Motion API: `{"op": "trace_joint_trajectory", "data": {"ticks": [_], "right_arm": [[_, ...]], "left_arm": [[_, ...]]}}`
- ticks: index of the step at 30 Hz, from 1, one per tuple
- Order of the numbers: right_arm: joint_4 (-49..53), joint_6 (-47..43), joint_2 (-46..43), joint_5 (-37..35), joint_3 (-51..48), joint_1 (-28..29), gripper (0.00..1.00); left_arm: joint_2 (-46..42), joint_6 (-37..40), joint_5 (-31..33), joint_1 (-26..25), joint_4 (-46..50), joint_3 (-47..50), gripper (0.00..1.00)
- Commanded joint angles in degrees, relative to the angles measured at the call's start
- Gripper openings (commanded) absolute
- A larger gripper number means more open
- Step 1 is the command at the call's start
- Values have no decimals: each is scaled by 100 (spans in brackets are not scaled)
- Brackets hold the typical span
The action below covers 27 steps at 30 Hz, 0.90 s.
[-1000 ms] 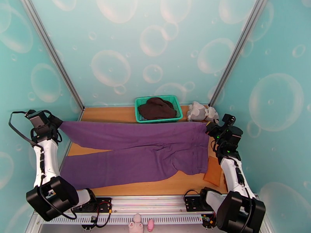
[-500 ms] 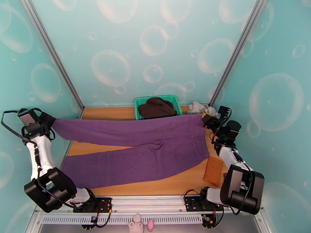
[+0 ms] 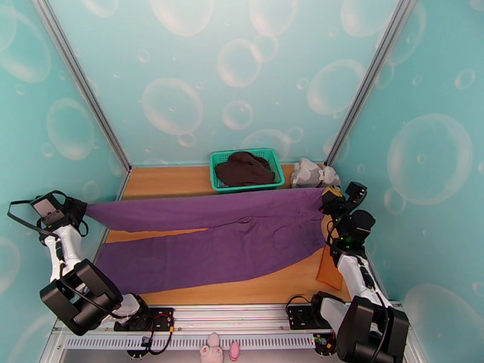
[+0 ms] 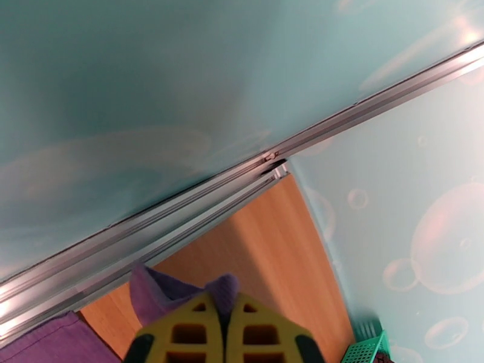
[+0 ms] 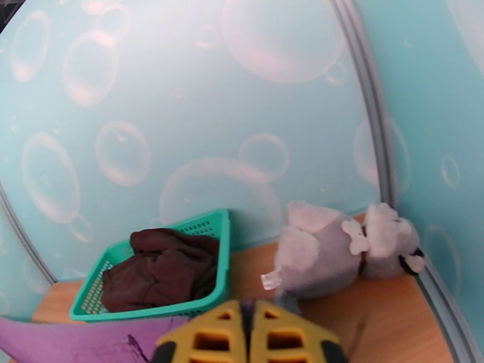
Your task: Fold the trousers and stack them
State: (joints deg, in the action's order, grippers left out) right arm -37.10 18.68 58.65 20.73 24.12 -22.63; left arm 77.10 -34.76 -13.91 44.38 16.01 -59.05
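My left end effector (image 3: 82, 208) and right end effector (image 3: 327, 198) have sunk lower, each pinching one end of the long purple soft-fabric trousers (image 3: 230, 237), which are stretched across the wooden tabletop (image 3: 272, 287).

The plain purple trousers (image 3: 230, 234) are stretched across the table (image 3: 181, 176) — waist at the right, hems at the left. The far leg is held taut and raised; the near leg lies flat.

Yellow left gripper (image 4: 225, 307) pinched tight on a fold of the purple trousers (image 4: 156, 293); a tuft pokes up past the tips. Beyond: bare wooden table (image 4: 260, 249), aluminium rail (image 4: 199, 198) along teal wall. Green basket (image 4: 366, 348) corner bottom right.
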Motion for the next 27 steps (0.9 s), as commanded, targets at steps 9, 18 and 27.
{"op": "trace_joint_trajectory", "data": {"ticks": [9,18,27], "right_arm": [[-404,-129,-7,-506,-626,-312,0],[-415,-183,-629,-913,-1091,-343,0],[-102,123,-1526,-1421,-1598,-443,0]], "left_arm": [[-873,-200,373,631,-326,776,0],[-1270,-376,135,1101,-495,1420,0],[-1530,-570,-468,1451,-721,1952,0]]}}
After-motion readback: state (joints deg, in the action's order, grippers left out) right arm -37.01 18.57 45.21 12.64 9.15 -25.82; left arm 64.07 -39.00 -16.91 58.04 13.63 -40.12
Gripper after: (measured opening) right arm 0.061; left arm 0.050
